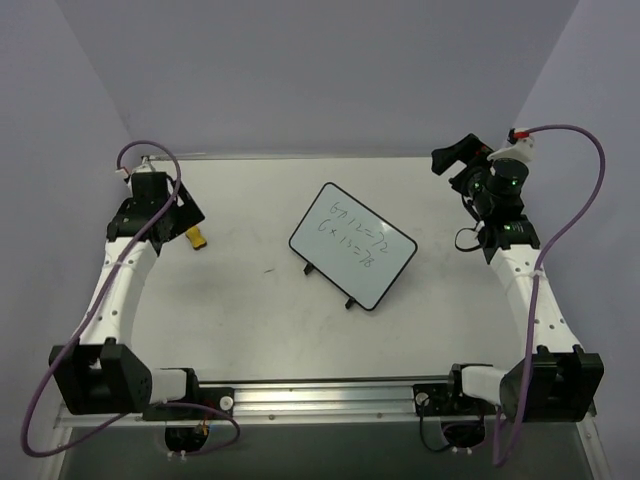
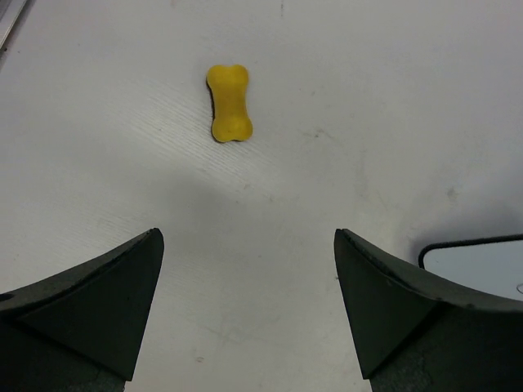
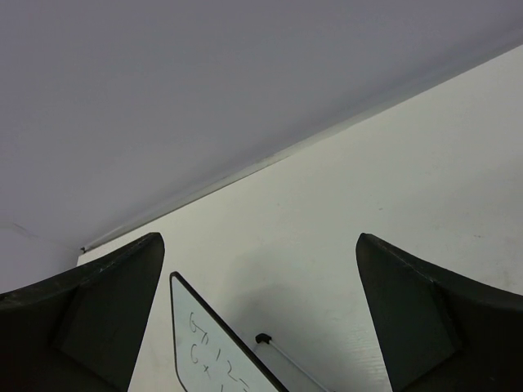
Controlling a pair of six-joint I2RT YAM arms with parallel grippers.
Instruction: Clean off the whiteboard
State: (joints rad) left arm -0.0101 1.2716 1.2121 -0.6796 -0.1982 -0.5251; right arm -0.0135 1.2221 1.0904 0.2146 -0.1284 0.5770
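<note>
The whiteboard lies tilted in the middle of the table, with two lines of black handwriting on it. Its corner shows in the left wrist view, and its written top edge shows in the right wrist view. A small yellow bone-shaped eraser lies left of the board, and also shows in the left wrist view. My left gripper is open and empty just behind the eraser. My right gripper is open and empty, raised at the far right, apart from the board.
The board's thin wire stand with a black foot sticks out behind it. The purple-grey back wall meets the table's far edge. Purple cables loop beside both arms.
</note>
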